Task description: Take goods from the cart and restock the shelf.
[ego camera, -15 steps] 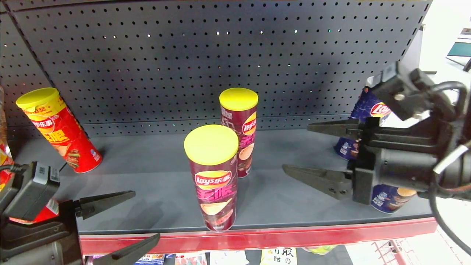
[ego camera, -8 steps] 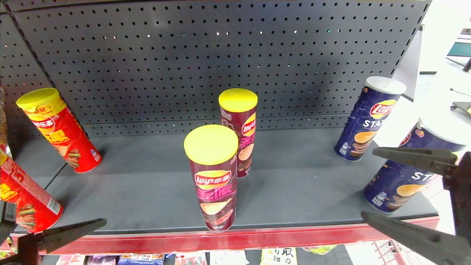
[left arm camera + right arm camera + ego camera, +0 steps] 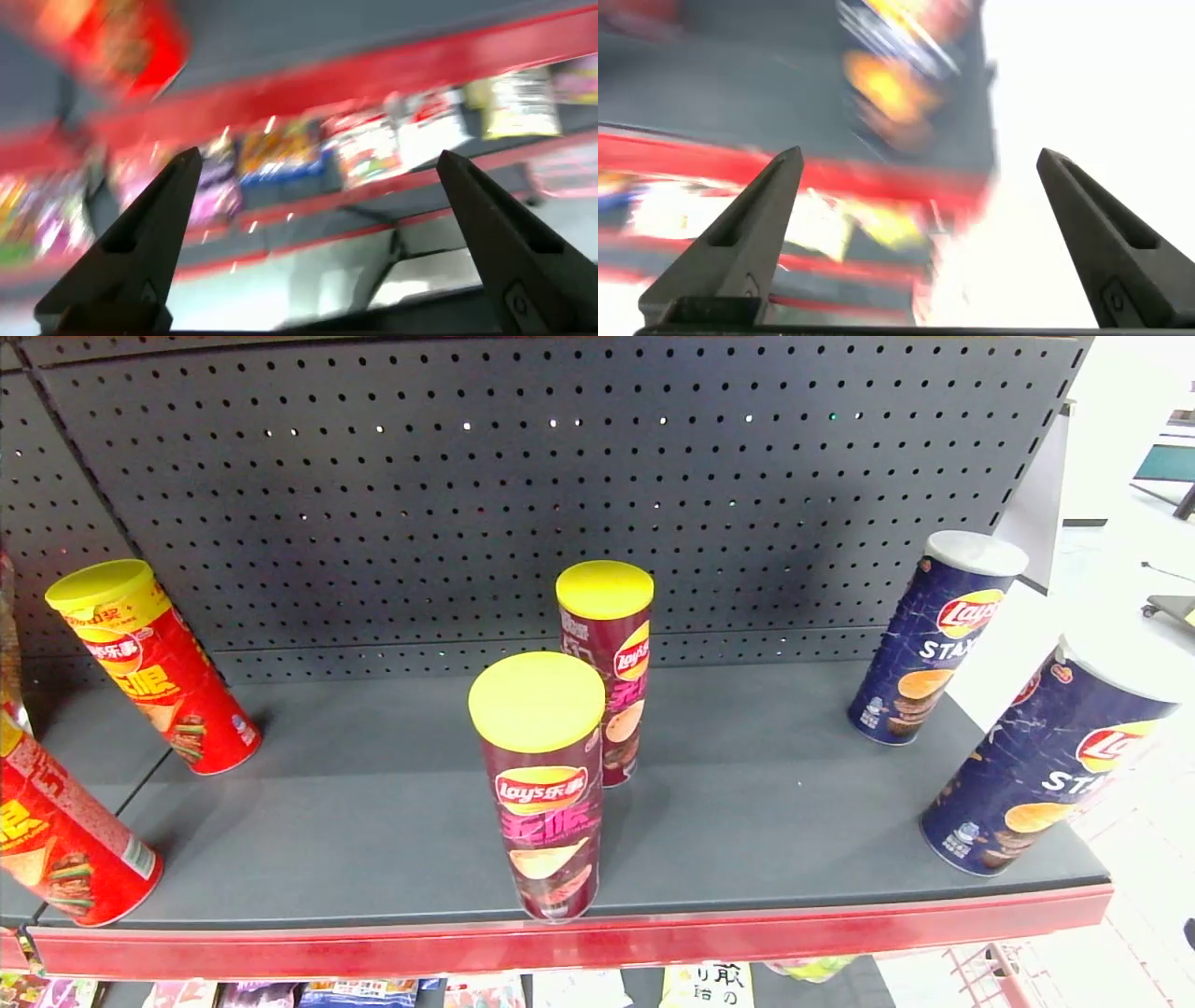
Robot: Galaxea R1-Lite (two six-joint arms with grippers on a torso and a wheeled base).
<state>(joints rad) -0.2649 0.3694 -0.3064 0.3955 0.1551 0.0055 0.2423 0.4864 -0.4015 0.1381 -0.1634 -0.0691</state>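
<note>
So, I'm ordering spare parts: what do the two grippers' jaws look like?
The left gripper and right gripper look alike: two matte dark grey, wedge-shaped jaws each, broad at the base, tapering to narrow tips, with a small round mark near one base.

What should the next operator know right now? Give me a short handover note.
Left hand: open, empty, facing the shelf's red front lip.
Right hand: open, empty, facing the shelf's right end.
Shelf: six cans standing, in pairs set one behind the other: red cans at the left, maroon cans in the middle, blue cans at the right.
Done: those six are placed.
Left: probably fetch more from the cart; there is free room between the pairs.
</note>
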